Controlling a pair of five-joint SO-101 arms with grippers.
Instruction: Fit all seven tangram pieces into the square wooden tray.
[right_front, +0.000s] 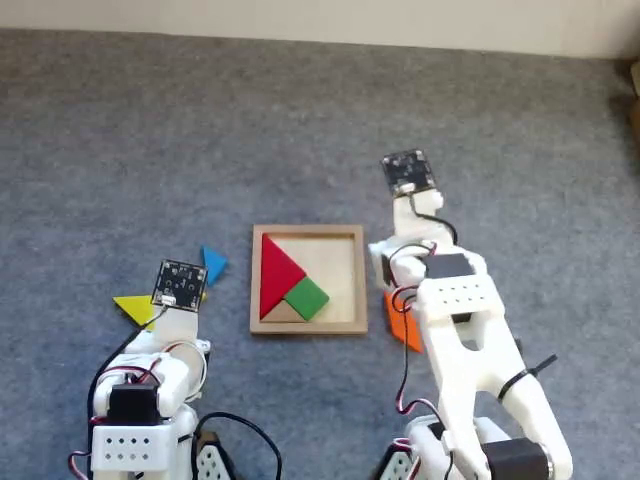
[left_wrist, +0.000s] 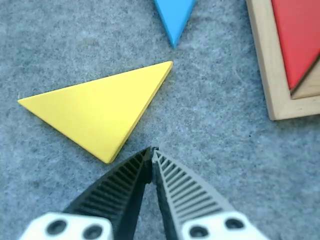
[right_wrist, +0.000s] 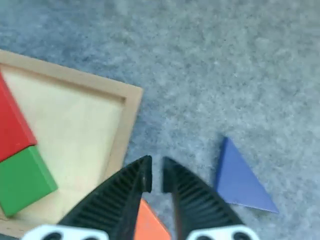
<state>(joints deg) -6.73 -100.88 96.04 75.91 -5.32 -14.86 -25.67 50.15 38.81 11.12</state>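
Left gripper (left_wrist: 151, 152): tips pressed together, holding nothing, over grey carpet (left_wrist: 225, 165) just beside the yellow triangle (left_wrist: 100, 110); light blue triangle (left_wrist: 173, 15) beyond. Right gripper (right_wrist: 156, 175): narrow gap, nothing in it, above the orange piece (right_wrist: 150, 227) by the tray's corner, dark blue triangle (right_wrist: 240, 182) near. Tray (right_front: 308, 231), square pale wood between the arms, holds red triangle (right_front: 277, 272), green square (right_front: 307, 297) and tan triangle (right_front: 283, 313), touching.

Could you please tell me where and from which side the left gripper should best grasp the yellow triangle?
The yellow triangle lies flat on the carpet, so I would come down from above and pinch its side faces across the tapering end nearest the tray, probably the narrowest span to grip. The left gripper, shut beside it, must open first.
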